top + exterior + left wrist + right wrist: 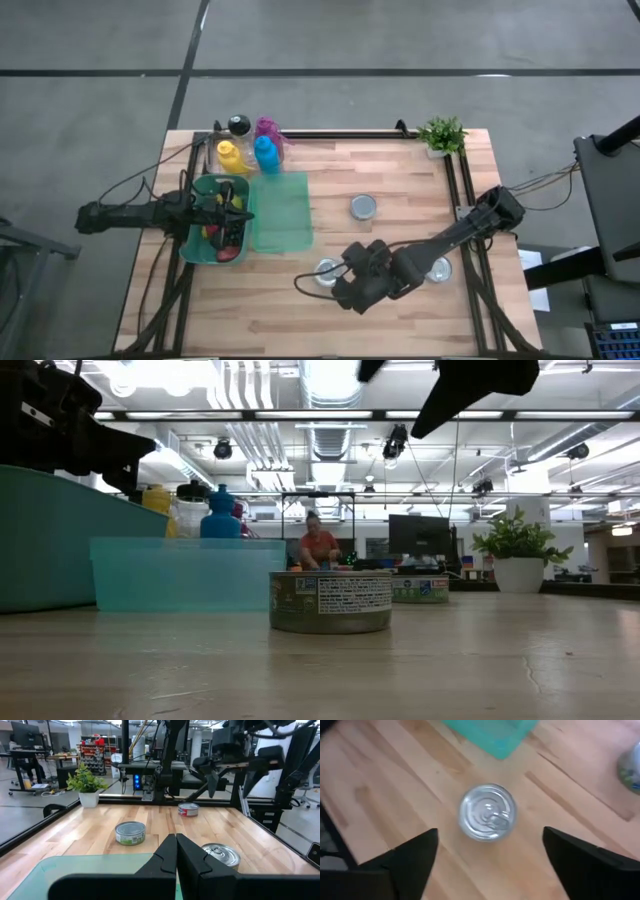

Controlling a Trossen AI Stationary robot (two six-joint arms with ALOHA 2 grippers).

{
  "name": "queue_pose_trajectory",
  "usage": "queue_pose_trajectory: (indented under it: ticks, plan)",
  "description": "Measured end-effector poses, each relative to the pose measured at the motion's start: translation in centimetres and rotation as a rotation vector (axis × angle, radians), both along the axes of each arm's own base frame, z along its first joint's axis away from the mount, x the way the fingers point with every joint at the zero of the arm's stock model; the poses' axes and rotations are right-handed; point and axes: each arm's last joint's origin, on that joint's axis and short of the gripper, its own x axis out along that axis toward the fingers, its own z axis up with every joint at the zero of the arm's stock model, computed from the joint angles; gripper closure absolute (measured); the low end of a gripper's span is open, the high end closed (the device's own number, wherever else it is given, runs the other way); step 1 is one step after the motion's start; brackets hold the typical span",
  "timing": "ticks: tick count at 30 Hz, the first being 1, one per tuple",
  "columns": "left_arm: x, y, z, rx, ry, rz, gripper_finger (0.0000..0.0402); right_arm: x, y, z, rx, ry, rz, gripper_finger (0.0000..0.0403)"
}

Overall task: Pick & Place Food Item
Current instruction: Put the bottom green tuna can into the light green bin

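Note:
A silver-topped food can (pixel 487 812) stands upright on the wooden table near its front middle (pixel 324 273). My right gripper (pixel 489 832) hovers above it, slanting down. Its fingers are open, one on either side of the can, and touch nothing. Two more cans stand on the table: one near the middle (pixel 364 207), one at the right under the right arm (pixel 437 268). My left gripper (pixel 176 851) is shut and level at the table's left, over the teal basket (pixel 196 222).
A teal bin stands beside the basket, which holds several items. Bottles (pixel 252 148) stand at the back left, and a potted plant (pixel 442 135) at the back right corner. A person sits in the room beyond the table (pixel 318 546).

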Motion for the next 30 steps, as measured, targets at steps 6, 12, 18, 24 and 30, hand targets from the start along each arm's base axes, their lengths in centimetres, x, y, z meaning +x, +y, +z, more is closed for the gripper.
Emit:
queue_pose_trajectory:
  ticks: [6, 12, 18, 24, 30]
  plan:
    - [0.0, 0.0, 0.0, 0.000, 0.000, 0.000, 0.0399, 0.2, -1.2, -0.3, -0.047, 0.029, -0.022, 0.0148]
    - [0.0, 0.0, 0.0, 0.000, 0.000, 0.000, 0.0399, 0.4, -2.8, -1.9, -0.066, 0.076, -0.065, 0.0199]
    - [0.0, 0.0, 0.0, 0.000, 0.000, 0.000, 0.0399, -0.3, -2.9, -4.9, -0.125, 0.074, -0.067, 0.0233]
    - [0.0, 0.0, 0.0, 0.000, 0.000, 0.000, 0.0399, -1.2, -0.6, -6.3, -0.381, 0.052, 0.296, 0.0255]
    - [0.0, 0.0, 0.0, 0.000, -0.001, 0.000, 0.0399, -3.8, 1.3, -6.6, -0.503, -0.062, 0.413, 0.0256]
